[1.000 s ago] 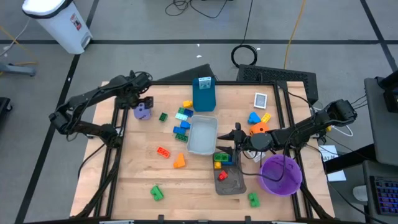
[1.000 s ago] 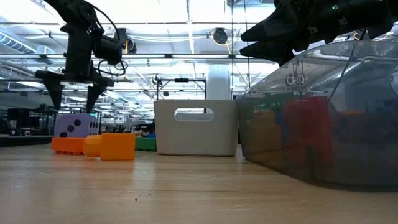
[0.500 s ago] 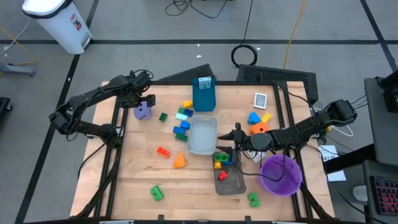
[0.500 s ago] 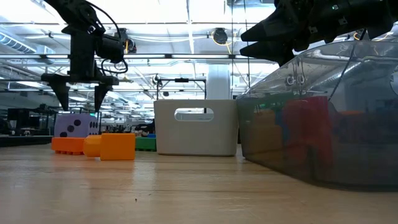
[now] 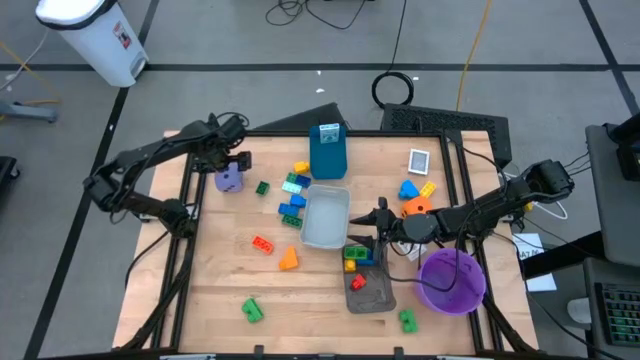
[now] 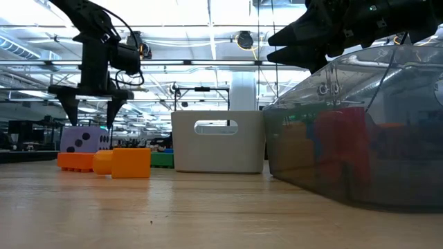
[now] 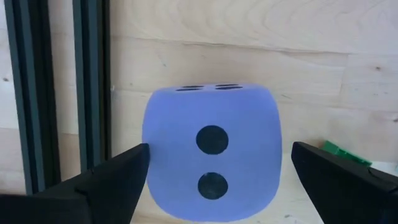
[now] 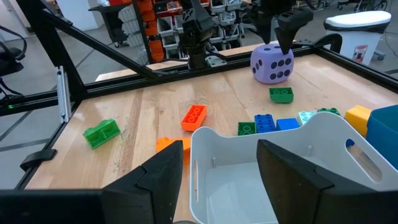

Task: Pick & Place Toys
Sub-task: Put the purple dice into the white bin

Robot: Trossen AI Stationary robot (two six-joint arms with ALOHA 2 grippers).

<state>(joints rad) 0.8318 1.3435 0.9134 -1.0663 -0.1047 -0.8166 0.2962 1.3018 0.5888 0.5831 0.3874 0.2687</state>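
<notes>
The purple die (image 5: 230, 179) (image 7: 211, 112) rests on the table near the far left corner. My left gripper (image 5: 228, 166) (image 7: 217, 163) points down right above it, open, with one finger on either side and a gap only to the right one. Loose bricks lie about the table: a blue and green cluster (image 5: 292, 198), an orange brick (image 5: 263, 243), a green one (image 5: 251, 310). The orange die (image 5: 415, 207) sits at the right. My right gripper (image 5: 368, 226) (image 8: 221, 168) hangs level over the white tray (image 5: 312, 232), open, nothing between its fingers.
A grey tray (image 5: 378, 298) with a few bricks lies near the purple bowl (image 5: 452, 280) at the right front. A blue container (image 5: 328, 150) stands at the far edge. Black frame rails (image 7: 93, 93) run beside the purple die. A green brick (image 5: 262, 187) lies next to it.
</notes>
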